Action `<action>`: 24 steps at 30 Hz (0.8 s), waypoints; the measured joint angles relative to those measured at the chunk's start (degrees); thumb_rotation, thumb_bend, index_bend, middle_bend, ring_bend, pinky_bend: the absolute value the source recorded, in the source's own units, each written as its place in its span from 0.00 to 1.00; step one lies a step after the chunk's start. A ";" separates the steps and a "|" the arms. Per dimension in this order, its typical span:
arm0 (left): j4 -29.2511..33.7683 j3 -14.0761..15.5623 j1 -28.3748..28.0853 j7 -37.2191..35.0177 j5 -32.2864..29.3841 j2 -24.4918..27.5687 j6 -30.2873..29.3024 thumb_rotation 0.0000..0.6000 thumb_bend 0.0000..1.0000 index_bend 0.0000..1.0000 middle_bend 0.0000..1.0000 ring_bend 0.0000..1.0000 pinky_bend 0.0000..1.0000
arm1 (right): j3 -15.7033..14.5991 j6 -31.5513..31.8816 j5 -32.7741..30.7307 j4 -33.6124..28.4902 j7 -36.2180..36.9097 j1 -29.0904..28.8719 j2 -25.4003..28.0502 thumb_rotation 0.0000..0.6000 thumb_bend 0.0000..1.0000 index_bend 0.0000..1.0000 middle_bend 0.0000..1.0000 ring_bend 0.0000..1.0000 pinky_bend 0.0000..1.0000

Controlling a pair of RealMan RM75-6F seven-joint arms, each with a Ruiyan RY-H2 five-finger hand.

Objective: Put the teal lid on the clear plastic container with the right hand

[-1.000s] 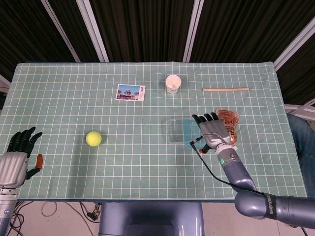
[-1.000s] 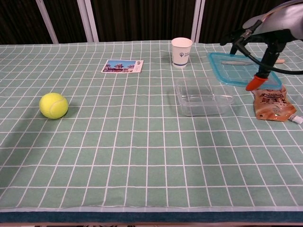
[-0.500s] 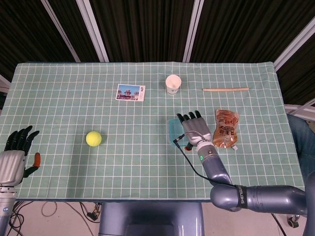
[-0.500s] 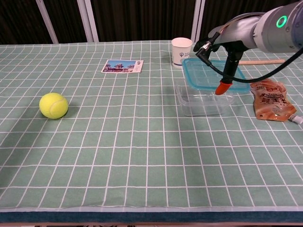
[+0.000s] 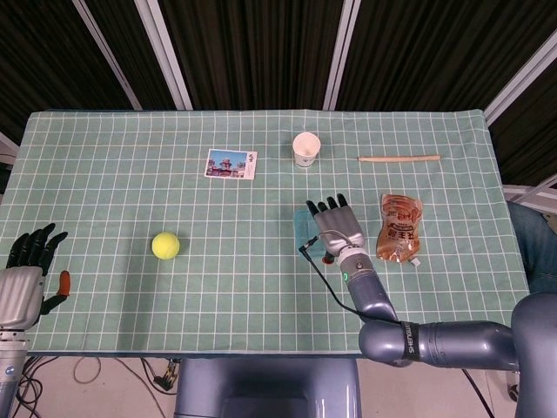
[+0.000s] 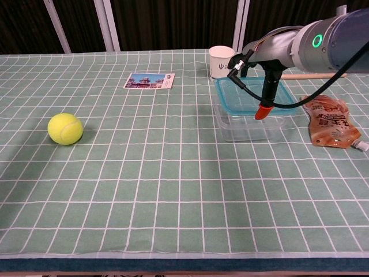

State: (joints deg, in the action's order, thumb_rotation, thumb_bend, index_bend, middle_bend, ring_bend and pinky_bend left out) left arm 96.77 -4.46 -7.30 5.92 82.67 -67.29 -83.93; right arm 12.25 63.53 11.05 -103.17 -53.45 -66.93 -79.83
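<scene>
Chest view: the right hand [image 6: 266,63] holds the teal lid [image 6: 252,95] directly over the clear plastic container [image 6: 247,124], its near edge at the rim and not visibly pressed home. A second earlier the lid hung off to the right, near the snack pouch [image 6: 332,122]; it has travelled leftward and down. Seating appears imminent. The left hand [image 5: 26,274] rests open at the tabletop [image 5: 130,174] edge, unchanged.

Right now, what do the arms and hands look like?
Both arms have grey metallic shells. The right hand has a grey back, black fingers, an orange-red thumb tip, a black cable and a green wrist light. The left hand looks alike, with no visible cable.
</scene>
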 measured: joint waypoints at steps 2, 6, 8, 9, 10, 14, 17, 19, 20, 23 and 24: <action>0.04 -0.03 0.01 0.18 -0.24 -0.04 0.05 1.00 0.56 0.12 0.00 0.00 0.00 | 0.18 -0.42 -0.19 0.67 0.04 -0.35 -0.27 1.00 0.15 0.02 0.39 0.10 0.00; 0.10 -0.08 -0.05 0.50 -0.78 -0.08 0.40 1.00 0.56 0.12 0.00 0.00 0.00 | 0.41 -1.26 -0.48 1.94 0.18 -0.94 -0.73 1.00 0.15 0.02 0.39 0.10 0.00; 0.15 -0.09 -0.06 0.58 -0.98 -0.08 0.52 1.00 0.56 0.12 0.00 0.00 0.00 | 0.49 -1.56 -1.04 2.68 0.20 -1.20 -1.00 1.00 0.15 0.02 0.39 0.10 0.00; 0.23 -0.11 -0.08 0.62 -1.11 -0.06 0.61 1.00 0.56 0.12 0.00 0.00 0.00 | 0.56 -1.67 -1.62 3.21 0.21 -1.38 -1.22 1.00 0.15 0.02 0.39 0.10 0.00; 0.26 -0.11 -0.09 0.63 -1.18 -0.04 0.66 1.00 0.56 0.12 0.00 0.00 0.00 | 0.64 -1.73 -2.14 3.57 0.21 -1.51 -1.39 1.00 0.15 0.02 0.39 0.10 0.00; 0.33 -0.13 -0.11 0.69 -1.40 0.00 0.77 1.00 0.56 0.12 0.00 0.00 0.00 | 1.07 -1.95 -4.86 5.15 0.06 -2.26 -2.23 1.00 0.15 0.02 0.39 0.10 0.00; 0.36 -0.12 -0.14 0.75 -1.66 0.00 0.99 1.00 0.56 0.12 0.00 0.00 0.00 | 1.13 -1.54 -6.08 6.31 -0.62 -3.04 -3.09 1.00 0.15 0.02 0.39 0.10 0.00; 0.35 -0.10 -0.18 0.76 -1.81 0.00 1.16 1.00 0.56 0.12 0.00 0.00 0.00 | 1.17 -0.74 -6.56 6.57 -0.90 -3.28 -3.58 1.00 0.16 0.02 0.39 0.10 0.00; 0.39 -0.11 -0.20 0.77 -1.86 0.00 1.22 1.00 0.56 0.12 0.00 0.00 0.00 | 1.21 -0.38 -6.90 6.71 -1.02 -3.38 -3.79 1.00 0.16 0.02 0.39 0.10 0.00; 0.49 -0.10 -0.25 0.83 -1.95 0.05 1.33 1.00 0.56 0.12 0.00 0.00 0.00 | 1.62 0.38 -8.48 7.07 -1.41 -3.74 -4.35 1.00 0.15 0.02 0.39 0.10 0.00; 0.52 -0.09 -0.24 0.81 -1.98 0.06 1.33 1.00 0.56 0.12 0.00 0.00 0.00 | 1.92 0.60 -9.08 7.33 -1.61 -3.94 -4.61 1.00 0.15 0.02 0.39 0.10 0.00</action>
State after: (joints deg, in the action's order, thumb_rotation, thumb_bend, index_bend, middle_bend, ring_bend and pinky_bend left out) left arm 97.29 -4.55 -7.54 6.74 80.69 -67.24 -82.60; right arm 14.17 64.13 1.97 -95.85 -55.06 -70.87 -84.44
